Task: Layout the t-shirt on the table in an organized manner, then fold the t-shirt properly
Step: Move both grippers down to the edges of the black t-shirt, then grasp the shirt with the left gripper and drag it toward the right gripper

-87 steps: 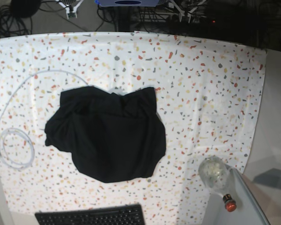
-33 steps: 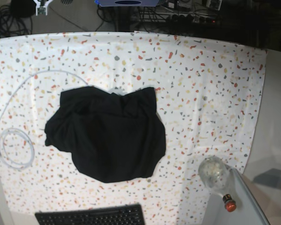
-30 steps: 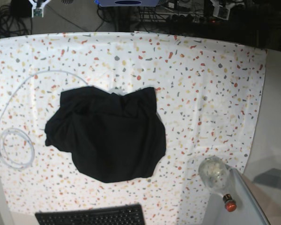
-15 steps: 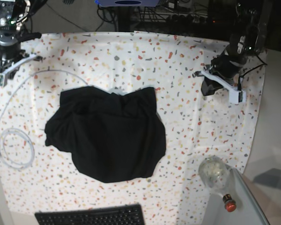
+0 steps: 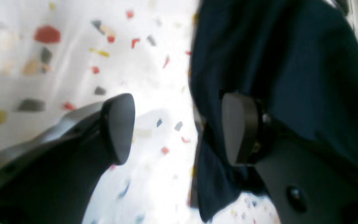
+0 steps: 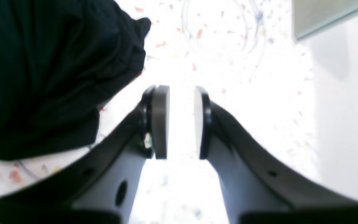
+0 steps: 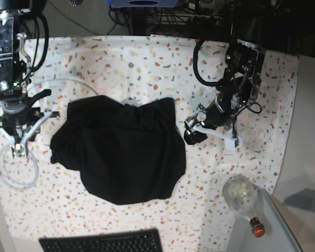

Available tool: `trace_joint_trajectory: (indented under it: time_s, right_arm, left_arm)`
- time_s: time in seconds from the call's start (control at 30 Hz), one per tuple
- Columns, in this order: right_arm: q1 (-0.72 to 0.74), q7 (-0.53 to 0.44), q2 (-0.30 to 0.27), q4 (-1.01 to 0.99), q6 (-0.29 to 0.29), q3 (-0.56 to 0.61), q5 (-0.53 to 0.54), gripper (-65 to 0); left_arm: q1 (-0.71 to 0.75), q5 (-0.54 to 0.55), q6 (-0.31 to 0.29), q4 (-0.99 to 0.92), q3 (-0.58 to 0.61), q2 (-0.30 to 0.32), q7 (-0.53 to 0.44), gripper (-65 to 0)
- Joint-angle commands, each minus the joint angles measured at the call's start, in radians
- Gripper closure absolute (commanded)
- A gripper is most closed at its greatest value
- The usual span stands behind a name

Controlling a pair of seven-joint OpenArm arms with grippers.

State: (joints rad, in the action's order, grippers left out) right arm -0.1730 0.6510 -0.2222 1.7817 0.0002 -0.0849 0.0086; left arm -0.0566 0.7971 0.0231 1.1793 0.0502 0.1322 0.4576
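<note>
The black t-shirt (image 7: pixel 121 152) lies crumpled in a rounded heap in the middle of the speckled table (image 7: pixel 147 63). My left gripper (image 7: pixel 211 137) hangs just right of the shirt's right edge. In the left wrist view that gripper (image 5: pixel 177 127) is open wide with only table between its fingers, and the t-shirt (image 5: pixel 275 62) lies behind the right finger. My right gripper (image 7: pixel 20 137) hovers left of the shirt's left side. The right wrist view shows it (image 6: pixel 180 121) open by a narrow gap and holding nothing, with the t-shirt (image 6: pixel 48 68) to its upper left.
A coil of clear tubing (image 7: pixel 13 165) lies left of the shirt, also seen as the tubing (image 6: pixel 222 34) ahead of the right gripper. A black keyboard (image 7: pixel 102 242) sits at the front edge. A red-capped glass bottle (image 7: pixel 257 228) is front right.
Both arms have come in from the back of the table and down to either side of the shirt. Both grippers have opened. The shirt has not moved.
</note>
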Motion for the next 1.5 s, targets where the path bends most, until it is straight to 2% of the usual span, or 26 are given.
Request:
trace_joint_trajectory:
  time_s: [0.0, 0.13, 0.3, 0.47, 0.57, 0.6, 0.63, 0.73, 0.8, 0.93, 1.1, 1.2, 1.37, 1.43, 1.47]
  right_arm:
    - [0.025, -0.027, -0.001, 0.002, -0.004, -0.006, -0.008, -13.2]
    - [0.049, -0.027, 0.013, -0.024, -0.004, 0.0, -0.009, -13.2]
    - [0.068, -0.029, 0.014, -0.03, -0.004, -0.003, -0.012, -13.2]
    - [0.06, -0.029, 0.01, -0.03, -0.004, -0.005, -0.012, -13.2]
    - [0.059, -0.029, 0.011, -0.032, -0.004, -0.003, -0.012, -13.2]
    - [0.053, -0.029, 0.011, -0.032, -0.004, -0.003, -0.012, -13.2]
    - [0.048, -0.029, 0.011, -0.032, -0.004, -0.003, -0.012, -13.2]
    - [0.042, -0.029, 0.011, -0.032, -0.004, -0.005, -0.012, -13.2]
    - [0.04, -0.029, 0.011, -0.032, -0.004, -0.005, -0.012, -13.2]
    - [0.014, -0.027, 0.013, -0.052, -0.004, 0.003, -0.009, -13.8]
    - [0.023, -0.029, 0.013, -0.098, -0.004, 0.089, -0.008, -13.4]
    - [0.062, -0.029, 0.02, -0.125, -0.004, 0.144, -0.009, -13.4]
    - [0.092, -0.029, 0.02, -0.156, -0.006, 0.182, -0.011, -13.4]
    - [0.092, -0.029, 0.02, -0.156, -0.006, 0.182, -0.011, -13.4]
    - [0.092, -0.029, 0.019, -0.156, -0.006, 0.182, -0.012, -13.4]
  left_arm:
    - [-0.055, 0.011, -0.018, -0.016, 0.032, -0.003, -0.013, -42.0]
    - [-0.185, 0.011, -0.018, -0.18, 0.139, -0.01, -0.018, -42.0]
    - [-0.274, 0.012, -0.018, -0.365, 0.152, -0.062, -0.122, -42.0]
    - [-0.289, 0.012, -0.019, -0.45, 0.152, -0.104, -0.135, -41.8]
    - [-0.289, 0.012, -0.019, -0.464, 0.15, -0.107, -0.136, -40.8]
    - [-0.289, 0.012, -0.019, -0.468, 0.15, -0.107, -0.136, -37.7]
    - [-0.289, 0.011, -0.019, -0.468, 0.152, -0.107, -0.136, -31.1]
    - [-0.289, 0.011, -0.019, -0.468, 0.152, -0.102, -0.136, -1.8]
    - [-0.289, 0.012, -0.019, -0.459, 0.147, -0.075, -0.136, 0.0]
    - [-0.263, 0.015, -0.018, -0.329, 0.153, 0.01, -0.116, 0.0]
    - [-0.185, 0.015, -0.016, -0.045, 0.141, 0.131, 0.019, 0.0]
    - [-0.17, 0.014, -0.015, 0.116, 0.141, 0.172, 0.077, 0.0]
    - [-0.22, 0.012, -0.013, 0.35, 0.145, 0.198, 0.142, 0.0]
    - [-0.268, 0.02, -0.013, 0.357, 0.156, 0.191, 0.154, 0.0]
    - [-0.294, 0.012, -0.013, 0.347, 0.178, 0.166, 0.152, 0.0]
